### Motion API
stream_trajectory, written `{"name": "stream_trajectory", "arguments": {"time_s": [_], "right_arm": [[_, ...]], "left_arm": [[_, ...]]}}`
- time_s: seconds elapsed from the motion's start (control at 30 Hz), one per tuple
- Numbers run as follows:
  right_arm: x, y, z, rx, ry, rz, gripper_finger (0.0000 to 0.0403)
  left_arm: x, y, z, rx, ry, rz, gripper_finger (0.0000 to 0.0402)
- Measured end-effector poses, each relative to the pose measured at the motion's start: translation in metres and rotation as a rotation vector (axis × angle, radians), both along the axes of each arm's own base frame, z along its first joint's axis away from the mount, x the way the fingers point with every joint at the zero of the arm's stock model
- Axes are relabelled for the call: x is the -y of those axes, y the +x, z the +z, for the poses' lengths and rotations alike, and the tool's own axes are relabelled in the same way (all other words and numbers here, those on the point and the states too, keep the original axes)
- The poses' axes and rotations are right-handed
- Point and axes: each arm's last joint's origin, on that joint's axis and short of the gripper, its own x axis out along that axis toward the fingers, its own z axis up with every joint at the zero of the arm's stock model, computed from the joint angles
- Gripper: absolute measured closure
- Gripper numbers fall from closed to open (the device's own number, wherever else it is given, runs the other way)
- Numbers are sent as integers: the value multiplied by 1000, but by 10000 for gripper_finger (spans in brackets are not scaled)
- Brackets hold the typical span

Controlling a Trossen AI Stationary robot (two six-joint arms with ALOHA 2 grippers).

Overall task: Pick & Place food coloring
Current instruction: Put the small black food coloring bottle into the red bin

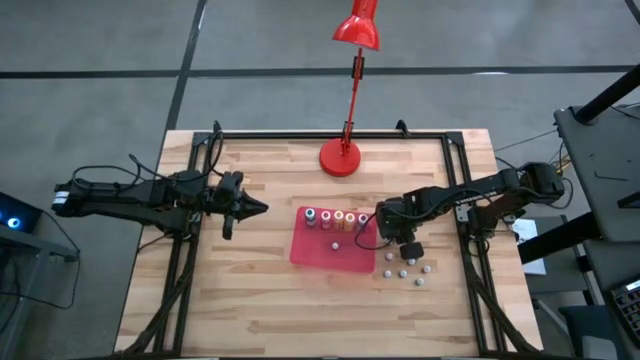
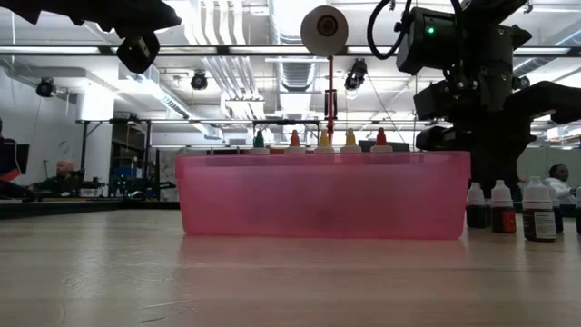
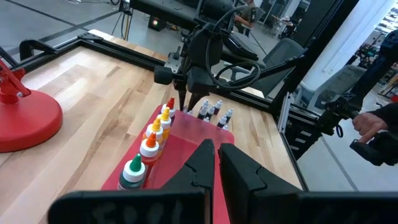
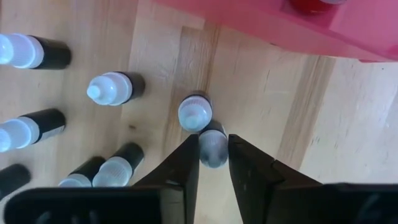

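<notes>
Five food coloring bottles with coloured caps stand in a row along the far side of the red tray. Right of the tray, several small dark bottles with white caps stand on the table. My right gripper points down among them, just off the tray's right end, and is closed on one white-capped bottle. My left gripper hovers shut to the left of the tray, pointing at it, with nothing in it. My right gripper pinches one white-capped bottle by its upper part between its two fingers. The fingers come from above, pointing down. The bottle stands upright among the others, with a neighbouring bottle close against its left side.
A red desk lamp's round base sits at the far middle of the table. Black frame rails run along the left and right sides. Bare wood lies in front of the tray, toward the near edge.
</notes>
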Motion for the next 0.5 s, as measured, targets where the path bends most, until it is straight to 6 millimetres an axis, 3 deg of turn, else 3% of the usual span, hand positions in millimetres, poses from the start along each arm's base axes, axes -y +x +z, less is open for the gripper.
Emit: {"name": "stream_trajectory", "arguments": {"time_s": [0.5], "right_arm": [[0, -2, 0, -29, 3, -14, 345]], "left_arm": [[0, 0, 0, 0, -8, 1, 402]]}}
